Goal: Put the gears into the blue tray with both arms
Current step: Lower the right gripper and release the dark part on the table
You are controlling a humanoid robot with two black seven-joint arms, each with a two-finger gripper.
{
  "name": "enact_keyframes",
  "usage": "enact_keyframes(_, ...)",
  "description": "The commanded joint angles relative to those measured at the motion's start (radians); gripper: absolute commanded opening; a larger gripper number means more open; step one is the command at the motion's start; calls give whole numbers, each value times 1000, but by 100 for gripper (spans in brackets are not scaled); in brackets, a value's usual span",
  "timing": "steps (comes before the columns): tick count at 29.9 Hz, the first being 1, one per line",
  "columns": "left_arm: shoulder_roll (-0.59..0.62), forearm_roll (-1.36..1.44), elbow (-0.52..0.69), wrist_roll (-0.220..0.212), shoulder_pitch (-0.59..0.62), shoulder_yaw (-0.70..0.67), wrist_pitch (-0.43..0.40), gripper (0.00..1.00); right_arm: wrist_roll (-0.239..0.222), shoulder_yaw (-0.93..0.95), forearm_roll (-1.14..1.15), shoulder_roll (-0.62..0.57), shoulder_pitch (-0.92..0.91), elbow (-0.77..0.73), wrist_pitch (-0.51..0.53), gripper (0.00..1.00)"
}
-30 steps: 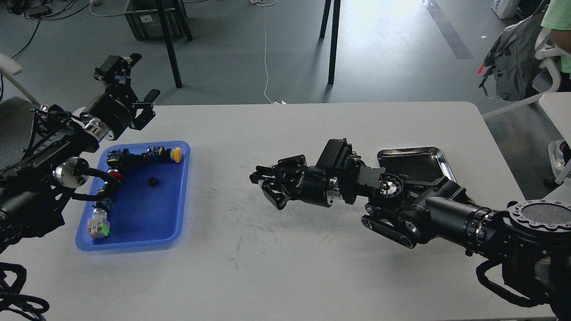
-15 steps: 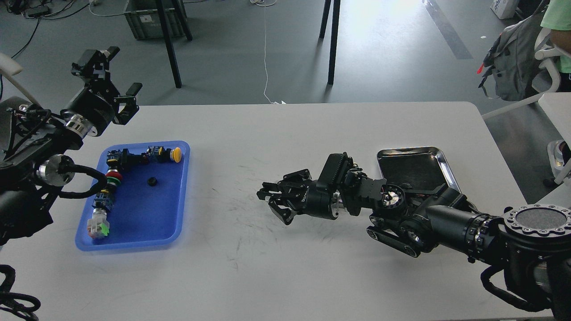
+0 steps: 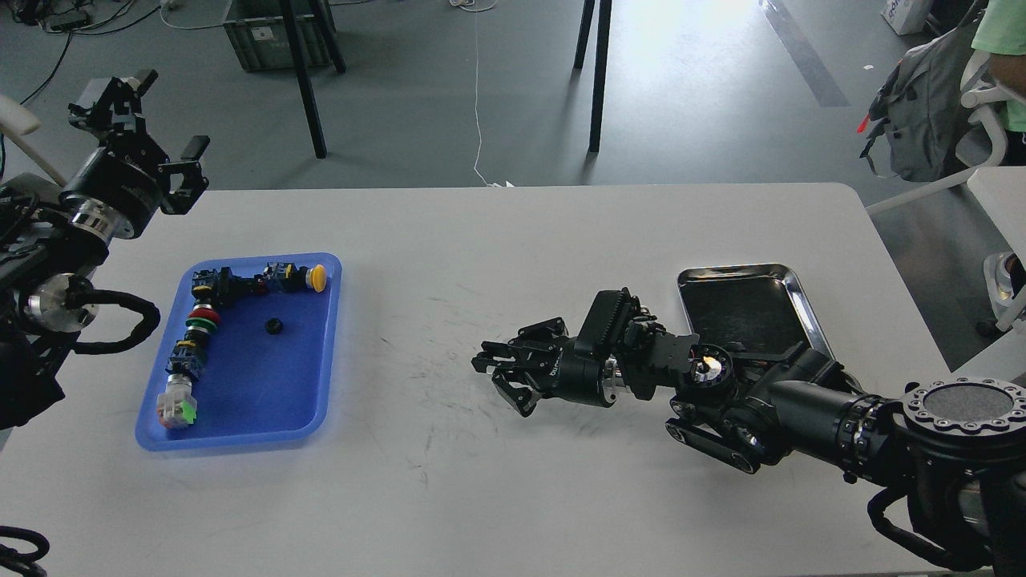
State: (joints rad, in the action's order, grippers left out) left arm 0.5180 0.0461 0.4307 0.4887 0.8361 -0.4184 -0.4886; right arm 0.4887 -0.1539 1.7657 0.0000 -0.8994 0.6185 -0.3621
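Black left end effector [image 3: 140,120] and right end effector [image 3: 505,375], the left spread, the right closed, both empty.

A tray [image 3: 321,336] sits left of centre on the table [image 3: 497,240], holding what looks like one gear [image 3: 274,325] right of a row of switches [image 3: 196,336]; another tray [image 3: 741,300] lies right.

It looked like a robotics lab: a grey concrete floor [image 3: 705,96] strewn with cables [image 3: 48,24], a plastic crate [image 3: 264,32], a scuffed white table [image 3: 513,264], and a backpack [image 3: 922,112] slung on an office chair [image 3: 982,136].
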Motion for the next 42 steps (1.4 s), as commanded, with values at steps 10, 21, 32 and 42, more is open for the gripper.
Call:
enact_keyframes(10, -3, 12, 2, 0, -2, 9, 0, 99, 0, -49, 1, 0, -4, 9, -40, 1)
enact_keyframes(21, -3, 14, 3, 0, -2, 9, 0, 99, 0, -50, 1, 0, 2, 21, -61, 2)
enact_keyframes(32, -3, 15, 5, 0, -2, 9, 0, 99, 0, -64, 0, 0, 16, 20, -58, 22)
enact_keyframes(42, 0, 14, 5, 0, 0, 9, 0, 99, 0, -61, -6, 0, 14, 21, -57, 46)
